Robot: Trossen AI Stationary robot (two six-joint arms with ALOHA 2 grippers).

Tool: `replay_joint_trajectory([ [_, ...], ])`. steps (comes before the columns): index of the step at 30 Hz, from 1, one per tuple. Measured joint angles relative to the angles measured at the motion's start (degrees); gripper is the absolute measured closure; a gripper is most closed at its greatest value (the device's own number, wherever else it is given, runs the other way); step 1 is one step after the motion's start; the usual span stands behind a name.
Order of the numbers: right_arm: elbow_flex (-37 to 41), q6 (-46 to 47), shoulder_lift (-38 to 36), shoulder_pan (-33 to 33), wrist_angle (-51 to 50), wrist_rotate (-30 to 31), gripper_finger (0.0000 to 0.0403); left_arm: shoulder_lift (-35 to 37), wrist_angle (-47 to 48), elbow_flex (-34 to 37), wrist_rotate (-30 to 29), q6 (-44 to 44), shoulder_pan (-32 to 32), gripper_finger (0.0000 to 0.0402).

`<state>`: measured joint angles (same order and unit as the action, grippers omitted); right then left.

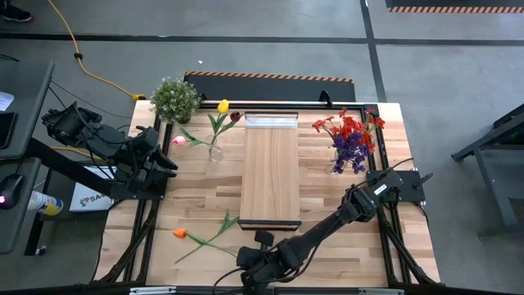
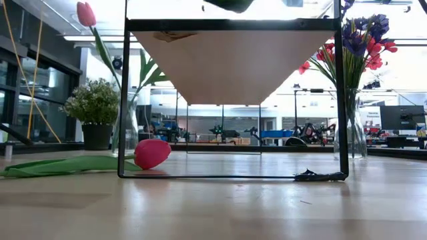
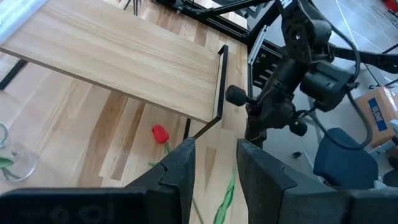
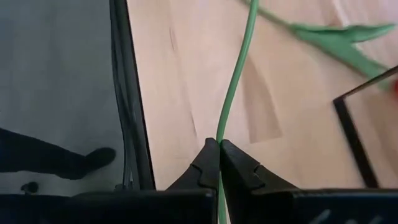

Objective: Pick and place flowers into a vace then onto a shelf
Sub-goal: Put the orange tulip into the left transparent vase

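Observation:
An orange-red tulip (image 1: 182,233) with a long green stem and leaves is held up near the table's front left. My right gripper (image 4: 219,149) is at the front edge (image 1: 246,257), shut on its stem. My left gripper (image 3: 214,168) hovers open and empty over the table's left side (image 1: 168,160). A glass vase (image 1: 215,152) left of the shelf holds yellow, maroon and pink tulips. A second vase (image 1: 340,164) on the right holds red and purple flowers. The light wooden shelf (image 1: 270,168) stands on thin dark legs in the middle. My right gripper pinches the thin green stem (image 4: 221,127) between its two fingers, on the stem's lower part far from the head. The fingers slant downward, and the stem runs on away from their tips. The tulip's head (image 2: 152,153) is lifted above the tabletop.
A bushy pale-green potted plant (image 1: 174,98) stands at the far left corner. The shelf's dark leg frame (image 4: 354,137) is close beside the held stem. The table's dark front rail (image 4: 127,93) runs next to my right gripper, with floor beyond it.

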<state>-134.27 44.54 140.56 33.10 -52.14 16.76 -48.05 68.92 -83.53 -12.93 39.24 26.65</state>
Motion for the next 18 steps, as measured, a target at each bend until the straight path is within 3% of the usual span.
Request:
replay_joint_trajectory([
  [18, 0.17, -6.12, -10.46, -0.61, 2.13, 9.94, 0.0402, 1.27, -0.04, 0.02, 0.39, 0.0, 0.0, 0.0252],
])
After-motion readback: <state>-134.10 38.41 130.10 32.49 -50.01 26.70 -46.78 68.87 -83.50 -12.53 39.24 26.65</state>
